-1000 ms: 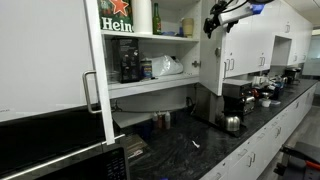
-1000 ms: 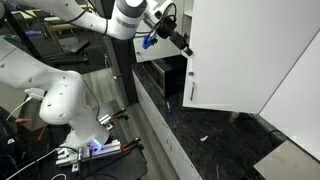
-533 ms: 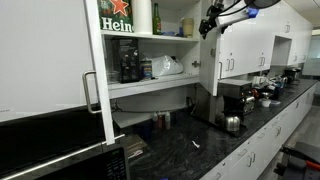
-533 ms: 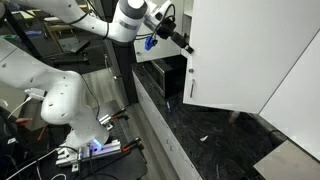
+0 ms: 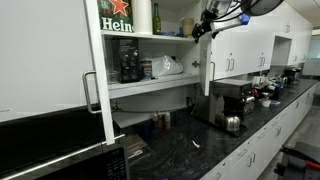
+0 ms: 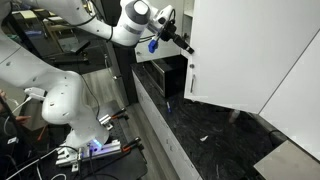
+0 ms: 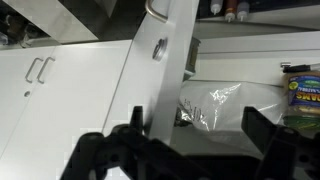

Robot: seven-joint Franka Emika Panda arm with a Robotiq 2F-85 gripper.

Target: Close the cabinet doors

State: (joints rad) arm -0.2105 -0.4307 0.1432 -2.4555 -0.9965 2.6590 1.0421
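Note:
The upper cabinet stands open in an exterior view, with a Heineken box [image 5: 116, 15] on its top shelf. The near cabinet door [image 5: 50, 50] stands wide open, its silver bar handle [image 5: 92, 92] facing me. The far cabinet door [image 5: 208, 65] is partly swung in and seen nearly edge-on. My gripper [image 5: 205, 24] is at its upper outer face. The same door [image 6: 240, 50] with its handle [image 6: 192, 82] fills the other exterior view, with the gripper [image 6: 178, 38] against it. In the wrist view the gripper [image 7: 198, 120] is open and empty. The door edge [image 7: 170, 60] runs by its left finger [image 7: 136, 122].
A clear plastic bag [image 7: 212, 104] lies on the bottom shelf. A coffee machine [image 5: 237, 100] and a kettle [image 5: 232, 122] stand on the black counter [image 5: 190, 150]. A black microwave [image 5: 60, 160] sits low in front. A white robot base [image 6: 60, 100] stands beside the counter.
My gripper has moved towards the cabinet and the far door has swung further in with it. The near door has not moved.

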